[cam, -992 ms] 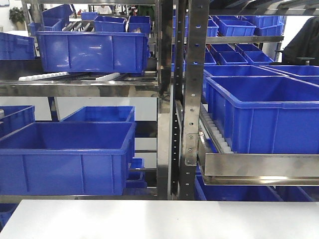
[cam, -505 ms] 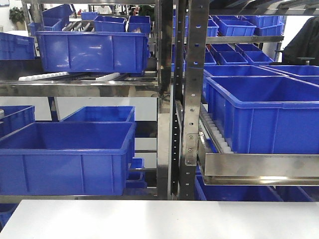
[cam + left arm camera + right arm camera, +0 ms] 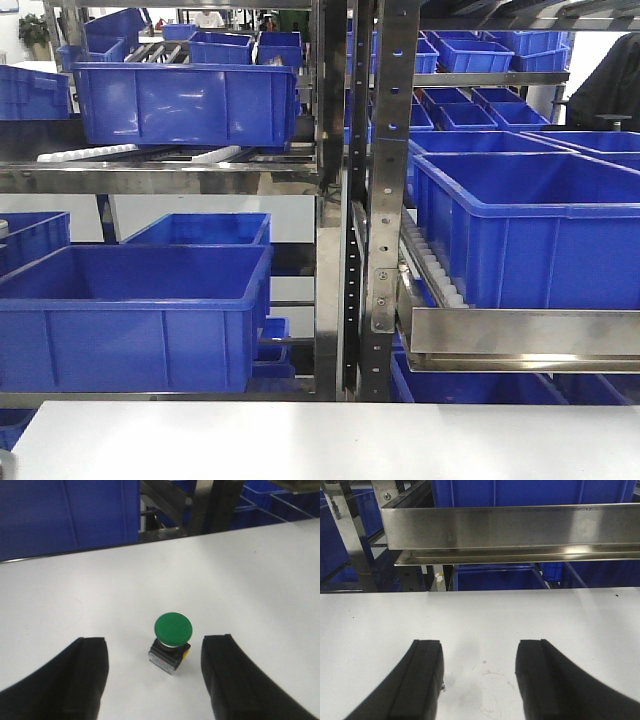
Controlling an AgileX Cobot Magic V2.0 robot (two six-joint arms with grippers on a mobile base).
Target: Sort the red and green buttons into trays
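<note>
The left gripper [image 3: 155,641] is spread wide, both black fingers [image 3: 90,675] clear of anything. It brackets the green button [image 3: 172,630], which stands upright on its black body on the white table [image 3: 250,580], cap up and a yellow marking showing on one lower side. The button sits in the gap between the fingers, touching neither and a little closer to the finger on the right of the wrist view. That framing reads as a lined-up approach: with the jaws apart on either side of the body, closing them should catch the squarish base rather than the rounded cap, which would slip.

The right gripper [image 3: 479,645] is also parted and empty, over bare tabletop just short of the steel rack rail [image 3: 510,527]. It looks parked out of the way while the left arm works.

The red button and both trays appear in no view, so I cannot tell where the green button has to travel. The front view shows only blue crates [image 3: 130,320] on the shelving, the table's far edge and a bit of the left arm at the lower left. Sorting appears to be at its start.
</note>
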